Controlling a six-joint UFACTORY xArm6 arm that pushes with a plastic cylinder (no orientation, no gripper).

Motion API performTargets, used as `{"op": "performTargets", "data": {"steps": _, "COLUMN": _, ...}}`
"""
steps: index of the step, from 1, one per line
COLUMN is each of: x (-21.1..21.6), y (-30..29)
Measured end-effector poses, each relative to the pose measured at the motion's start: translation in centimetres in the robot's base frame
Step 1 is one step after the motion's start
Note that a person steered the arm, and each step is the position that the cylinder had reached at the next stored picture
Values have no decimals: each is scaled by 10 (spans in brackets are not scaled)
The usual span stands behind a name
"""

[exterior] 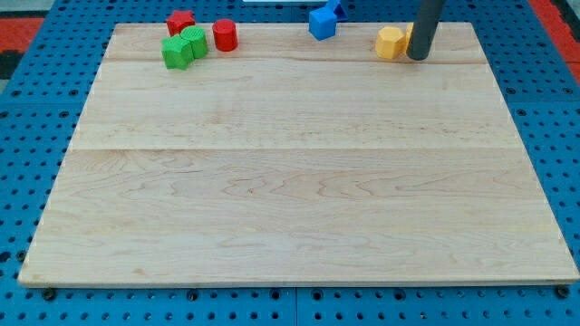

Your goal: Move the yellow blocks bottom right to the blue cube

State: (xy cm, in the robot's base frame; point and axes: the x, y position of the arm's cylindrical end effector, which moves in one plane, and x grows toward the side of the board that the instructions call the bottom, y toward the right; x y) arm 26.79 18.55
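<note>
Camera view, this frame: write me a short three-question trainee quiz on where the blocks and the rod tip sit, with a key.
1. True or false: my tip is at the green blocks.
2. Which block lies nearest my tip? A) red cylinder B) yellow block C) blue cube
3. Fill in: all the blocks lie along the view's ____ edge of the wooden board.

Key: 1 false, it is at the view's top right, just right of the yellow block; 2 B; 3 top.
</note>
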Motion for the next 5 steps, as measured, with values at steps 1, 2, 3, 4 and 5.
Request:
{"op": "performTargets", "data": {"steps": 1, "x": 4, "y": 5}}
{"op": "performTargets", "data": {"steps": 2, "x": 24, "y": 18}}
{"op": "performTargets", "data": {"steps": 3, "x": 28, "y": 41}}
{"op": "performTargets", "data": {"steps": 4, "x": 28, "y": 65}}
{"op": "performTargets", "data": {"steps": 5, "x": -23, "y": 90}}
